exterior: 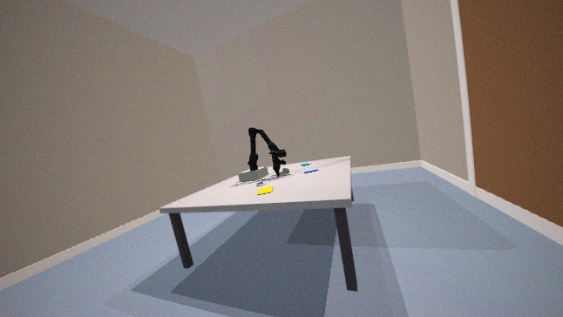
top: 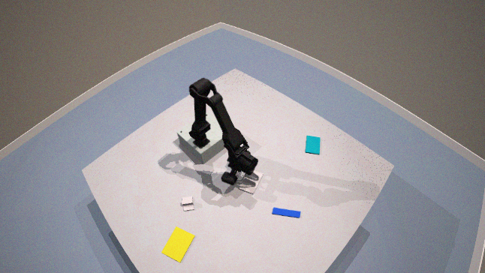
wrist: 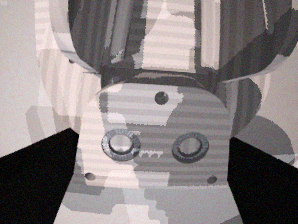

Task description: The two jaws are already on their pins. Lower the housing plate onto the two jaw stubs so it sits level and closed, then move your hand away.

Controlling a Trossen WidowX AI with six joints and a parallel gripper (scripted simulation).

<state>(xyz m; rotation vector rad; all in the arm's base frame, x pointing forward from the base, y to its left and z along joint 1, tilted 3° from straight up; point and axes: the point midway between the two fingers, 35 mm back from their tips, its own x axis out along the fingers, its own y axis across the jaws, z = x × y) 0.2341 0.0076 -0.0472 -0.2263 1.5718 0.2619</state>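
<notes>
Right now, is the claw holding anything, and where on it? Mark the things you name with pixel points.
Yes, the claw (wrist: 152,137) (exterior: 278,175) holds the housing plate (wrist: 155,117), one finger on each side edge, level with the two ringed studs.

Plate: pale, flat, rounded at two corners, three small holes; gripped at both sides (wrist: 155,170)
Rings: two, grey, side by side on the plate (wrist: 105,146) (wrist: 175,150)
Jaws: long, curved, side by side, extending past the plate's rounded end (wrist: 92,30) (wrist: 240,35)
Seating: cannot be told
</notes>
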